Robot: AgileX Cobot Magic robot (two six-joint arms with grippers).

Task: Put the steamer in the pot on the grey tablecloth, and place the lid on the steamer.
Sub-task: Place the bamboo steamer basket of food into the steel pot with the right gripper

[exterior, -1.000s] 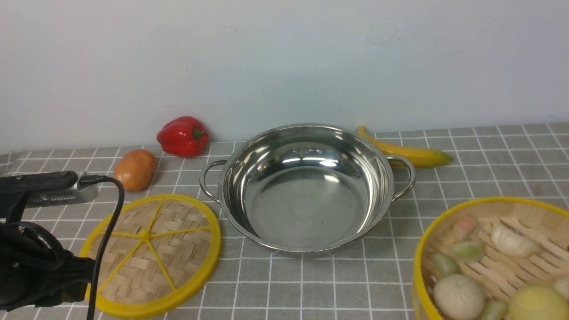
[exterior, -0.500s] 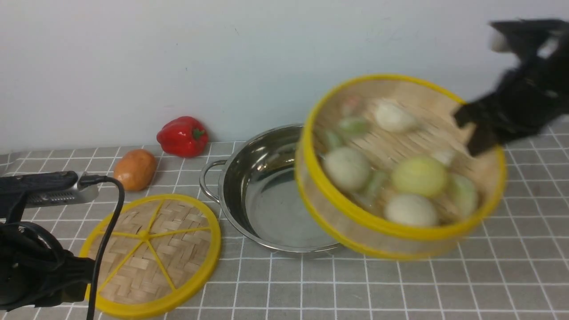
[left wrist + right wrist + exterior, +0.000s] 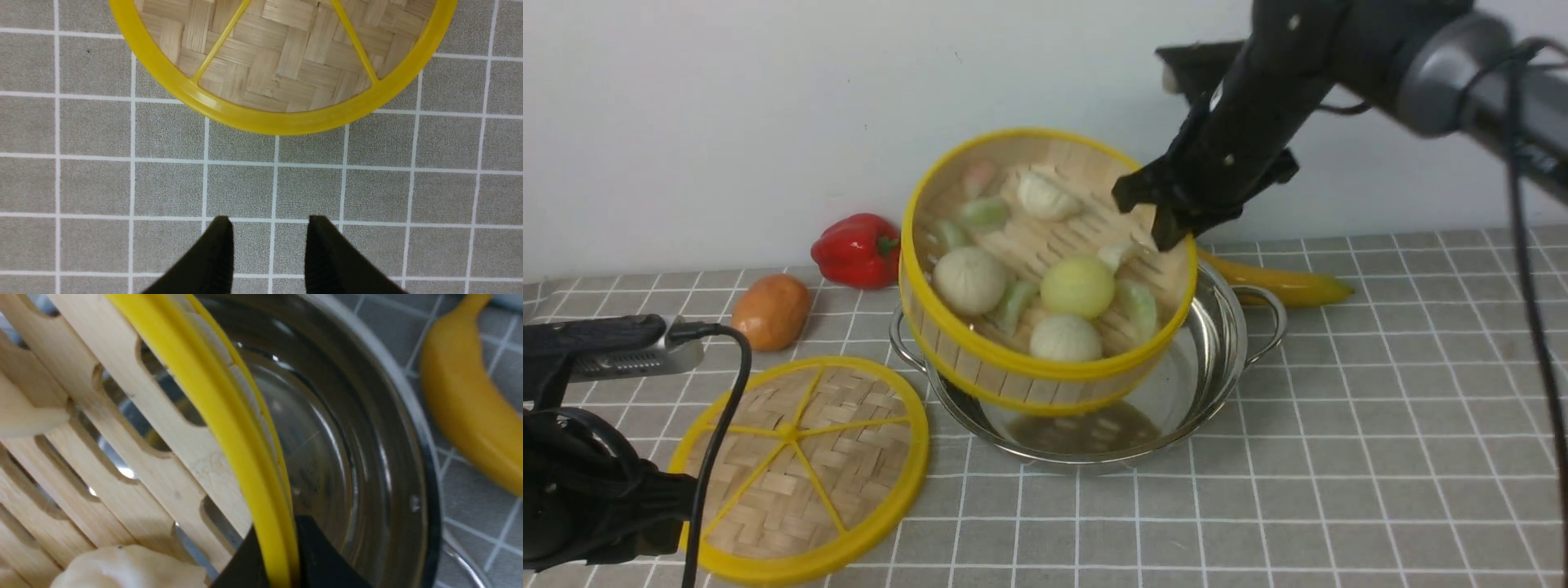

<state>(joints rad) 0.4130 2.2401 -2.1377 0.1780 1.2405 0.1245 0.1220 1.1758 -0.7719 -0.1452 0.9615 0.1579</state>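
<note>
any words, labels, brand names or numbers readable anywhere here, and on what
None: no text, number or sign can be read in any view.
The steamer, pot, lid and grey tablecloth carry no print; the cloth has only white grid lines.
The banana and red pepper show no sticker.

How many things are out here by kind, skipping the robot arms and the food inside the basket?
Bamboo pieces: 2, steamer and lid
Metal: 1, pot
Loose produce: 3, red pepper, potato, banana
Total: 6
</note>
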